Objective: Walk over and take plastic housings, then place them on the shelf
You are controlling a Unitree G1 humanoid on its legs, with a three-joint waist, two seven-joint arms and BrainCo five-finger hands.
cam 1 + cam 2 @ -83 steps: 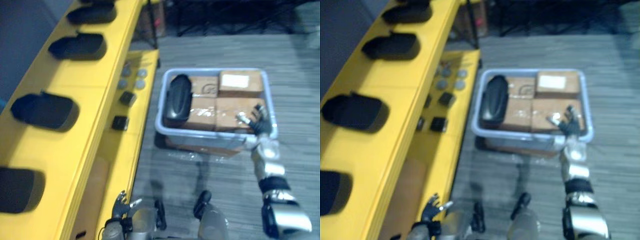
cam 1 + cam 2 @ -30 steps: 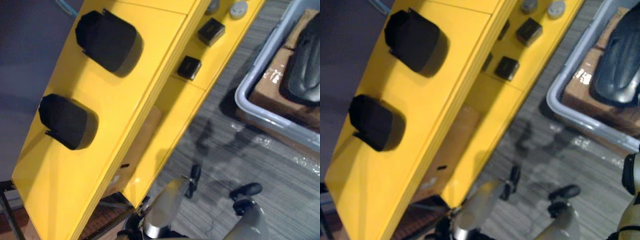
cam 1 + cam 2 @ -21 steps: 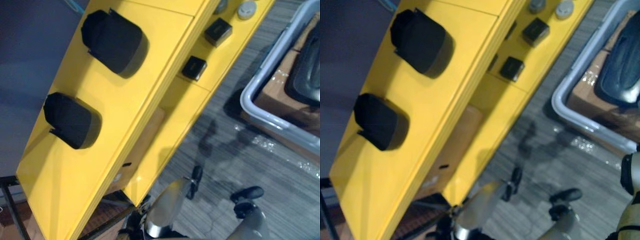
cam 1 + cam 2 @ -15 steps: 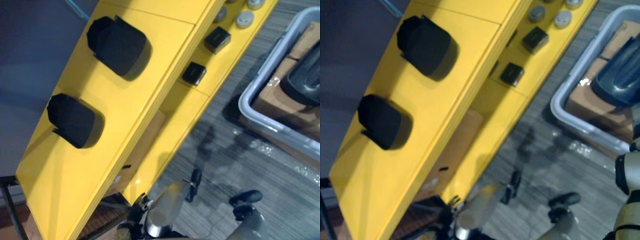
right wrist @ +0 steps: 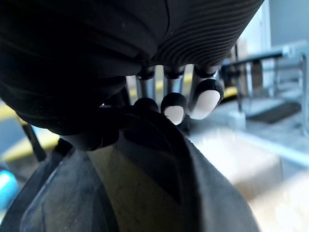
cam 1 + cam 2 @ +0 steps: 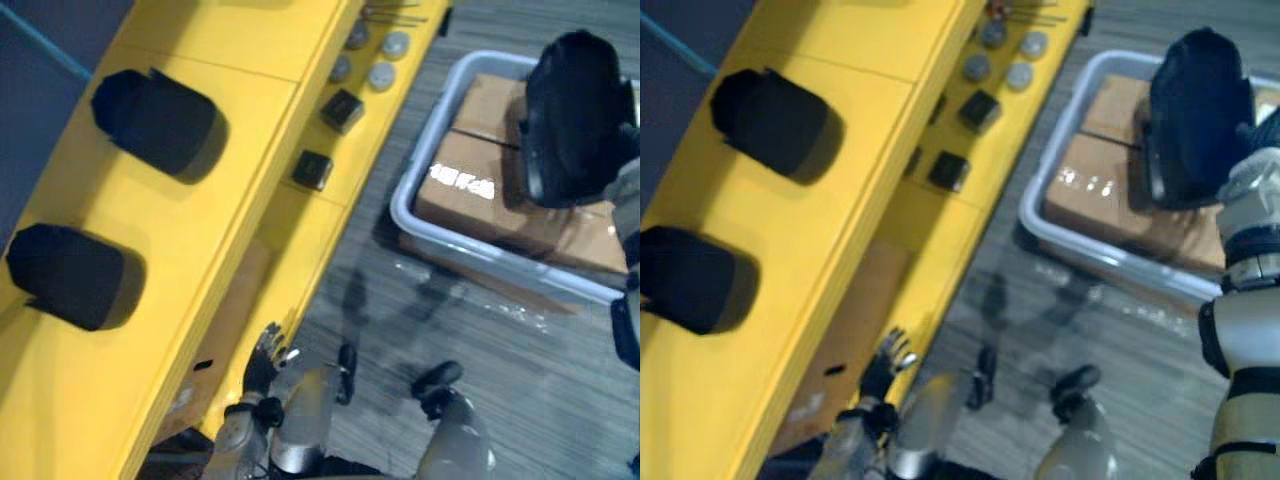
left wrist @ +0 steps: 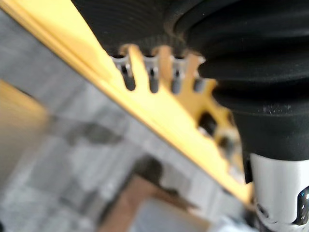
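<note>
- The right hand has its fingers curled over the rim of a black plastic housing; it grips the shell and carries it
- That housing hangs over the grey bin of cardboard boxes, on the open front side of the yellow shelf and well apart from it
- Its long axis runs away from the robot, roughly along the shelf's length, and the hand has it by its right long side
- Two more housings rest on the shelf's top board, each lying crosswise to the shelf's length; by my reading the held one needs turning to match them
- The shelf lies to the left of the held housing, so the right arm would have to swing across the shelf's lower board, where small black blocks and grey discs sit
- The left hand hangs low, just beside the shelf's front edge, with fingers straight and loose and nothing in them; it is the nearer hand to the shelf but has no load
</note>
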